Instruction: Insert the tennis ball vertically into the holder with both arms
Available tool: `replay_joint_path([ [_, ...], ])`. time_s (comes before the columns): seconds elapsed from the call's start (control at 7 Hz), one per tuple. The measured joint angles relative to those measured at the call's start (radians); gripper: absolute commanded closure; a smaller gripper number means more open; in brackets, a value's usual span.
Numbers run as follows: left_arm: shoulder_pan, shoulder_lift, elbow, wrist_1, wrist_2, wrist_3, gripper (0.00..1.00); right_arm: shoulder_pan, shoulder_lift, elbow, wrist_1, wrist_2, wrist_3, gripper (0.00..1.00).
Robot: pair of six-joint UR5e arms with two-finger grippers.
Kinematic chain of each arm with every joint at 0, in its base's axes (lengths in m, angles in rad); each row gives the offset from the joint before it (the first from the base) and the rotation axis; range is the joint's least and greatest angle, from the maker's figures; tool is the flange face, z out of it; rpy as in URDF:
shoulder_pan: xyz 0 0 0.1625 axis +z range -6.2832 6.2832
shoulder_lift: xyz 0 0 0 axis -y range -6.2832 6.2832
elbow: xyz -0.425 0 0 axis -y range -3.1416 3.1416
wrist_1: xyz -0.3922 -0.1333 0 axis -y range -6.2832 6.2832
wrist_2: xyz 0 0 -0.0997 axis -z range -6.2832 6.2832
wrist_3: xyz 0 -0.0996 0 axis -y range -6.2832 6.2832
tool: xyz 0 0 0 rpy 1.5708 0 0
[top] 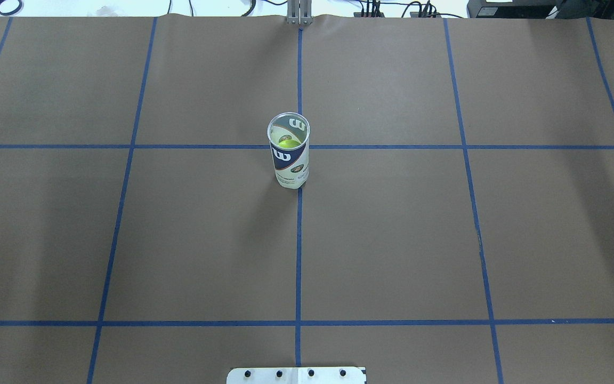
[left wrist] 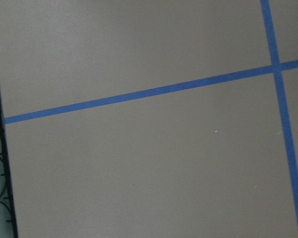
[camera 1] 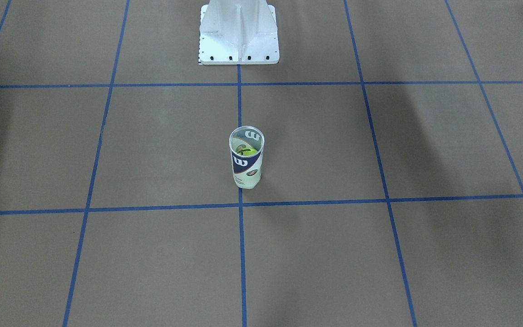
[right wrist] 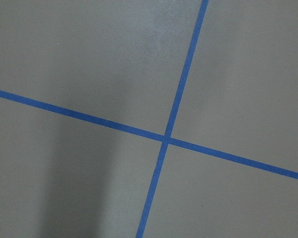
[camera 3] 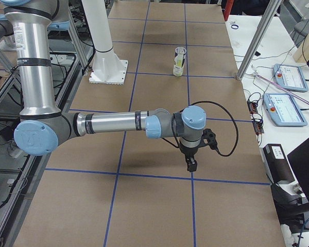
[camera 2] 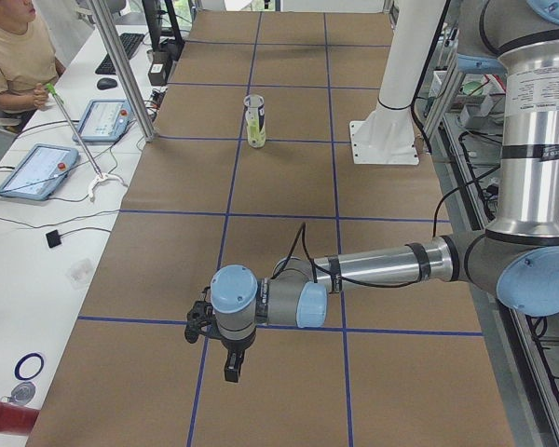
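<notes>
The holder (camera 1: 246, 159), a clear tube with a white and navy label, stands upright on the table's centre line; it also shows in the overhead view (top: 289, 154) and both side views (camera 2: 254, 121) (camera 3: 179, 62). A yellow-green tennis ball (camera 1: 246, 150) sits inside it (top: 287, 143). My left gripper (camera 2: 233, 368) hangs near the table's left end, far from the holder. My right gripper (camera 3: 190, 164) hangs near the right end, also far away. I cannot tell if either is open or shut. Both wrist views show brown paper with blue tape.
The white pedestal base (camera 1: 239, 36) stands at the robot's side of the table (top: 296, 375). An operator (camera 2: 9, 56) sits beyond the far edge with tablets (camera 2: 37, 172) and cables. The tablets lie past the far edge near its middle.
</notes>
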Motion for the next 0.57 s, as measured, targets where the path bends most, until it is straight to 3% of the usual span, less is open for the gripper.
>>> replay_joint_path([
  [0.29, 0.000, 0.004, -0.094, 0.126, -0.009, -0.008, 0.00, 0.000, 0.005, 0.009, 0.000, 0.001, 0.051, 0.01],
  [0.57, -0.002, 0.014, -0.133, 0.156, -0.008, -0.011, 0.00, -0.002, 0.013, 0.016, 0.002, 0.017, 0.117, 0.01],
])
